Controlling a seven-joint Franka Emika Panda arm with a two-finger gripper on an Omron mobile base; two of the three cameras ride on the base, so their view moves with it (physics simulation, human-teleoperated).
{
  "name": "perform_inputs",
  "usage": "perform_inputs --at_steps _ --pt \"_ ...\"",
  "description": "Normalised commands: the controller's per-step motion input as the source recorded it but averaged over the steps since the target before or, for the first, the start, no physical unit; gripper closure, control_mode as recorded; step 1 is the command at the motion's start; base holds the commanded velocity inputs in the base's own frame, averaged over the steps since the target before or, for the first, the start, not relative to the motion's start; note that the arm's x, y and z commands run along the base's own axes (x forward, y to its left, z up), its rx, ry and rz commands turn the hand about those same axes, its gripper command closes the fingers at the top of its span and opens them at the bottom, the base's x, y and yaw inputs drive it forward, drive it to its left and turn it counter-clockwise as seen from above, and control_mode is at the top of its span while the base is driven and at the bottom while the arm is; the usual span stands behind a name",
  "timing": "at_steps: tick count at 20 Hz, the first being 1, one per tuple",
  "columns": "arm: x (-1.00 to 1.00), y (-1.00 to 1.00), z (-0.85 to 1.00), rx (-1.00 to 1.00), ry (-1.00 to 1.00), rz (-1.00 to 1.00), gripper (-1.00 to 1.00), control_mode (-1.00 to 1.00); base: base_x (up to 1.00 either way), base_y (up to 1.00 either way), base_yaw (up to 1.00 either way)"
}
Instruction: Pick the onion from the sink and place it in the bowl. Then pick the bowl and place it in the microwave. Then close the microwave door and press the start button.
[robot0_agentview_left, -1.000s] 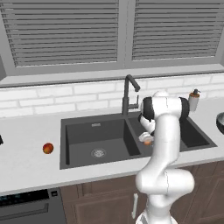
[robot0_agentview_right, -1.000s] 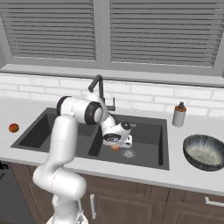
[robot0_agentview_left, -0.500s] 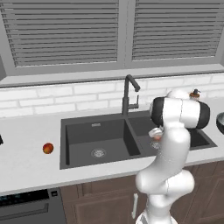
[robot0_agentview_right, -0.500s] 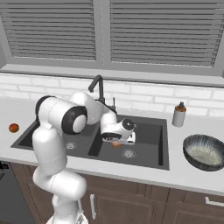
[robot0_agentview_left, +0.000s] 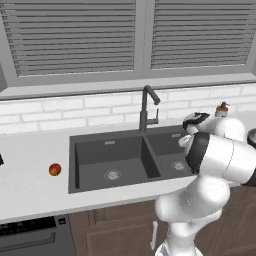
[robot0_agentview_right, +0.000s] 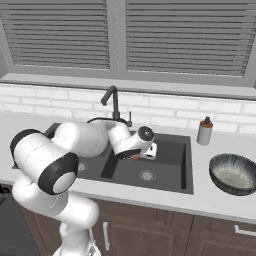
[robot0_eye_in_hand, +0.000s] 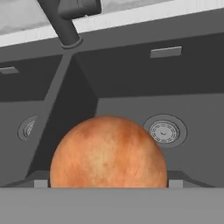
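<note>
In the left base view, you see the dark grey double-basin sink (robot0_agentview_left: 112, 160) sunk into the pale tabletop (robot0_agentview_left: 30, 175), its matte walls square-cornered, with a round silver drain in each basin. The tall dark faucet (robot0_agentview_left: 146, 107) stands behind the divider, its spout angled to the right. A reddish round fruit (robot0_agentview_left: 55, 169) sits on the tabletop left of the sink, well apart from it. The glossy white arm covers much of the right basin, and a soap bottle (robot0_agentview_left: 221, 109) stands behind it near the white brick wall.

In the right base view, you find the hand (robot0_agentview_right: 136, 157) over the right basin, above the drain, wrist turned so it points sideways. A sliver of the orange onion (robot0_agentview_right: 135, 157) shows at the hand, clear of the basin floor. The bowl (robot0_agentview_right: 234, 173) rests upright on the tabletop to the right of the sink, ribbed dark blue-grey outside, paler and speckled within. The soap bottle (robot0_agentview_right: 204, 131) stands to the right of the sink, near its back corner.

In the hand view, you look along the hand at the onion (robot0_eye_in_hand: 108, 153), a smooth round ball with mottled orange skin and no clear long axis. It sits between the fingers, which stand wide and grip its sides, with the right basin's drain (robot0_eye_in_hand: 164, 130) beyond it.
</note>
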Motion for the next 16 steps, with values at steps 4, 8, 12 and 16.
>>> perform_inputs --at_steps 4,8,12,16 --pt "-0.37 -0.30 1.00 0.07 0.00 -0.20 1.00 -1.00 0.00 0.00 0.00" --pt "-0.72 -0.30 1.00 0.01 0.00 -0.22 1.00 -1.00 0.00 0.00 0.00" --pt "-0.58 -0.30 0.96 -0.03 0.18 -0.31 1.00 -1.00 0.00 0.00 0.00" --pt "-0.10 -0.25 0.75 -0.21 0.45 -0.32 1.00 -1.00 0.00 0.00 0.00"
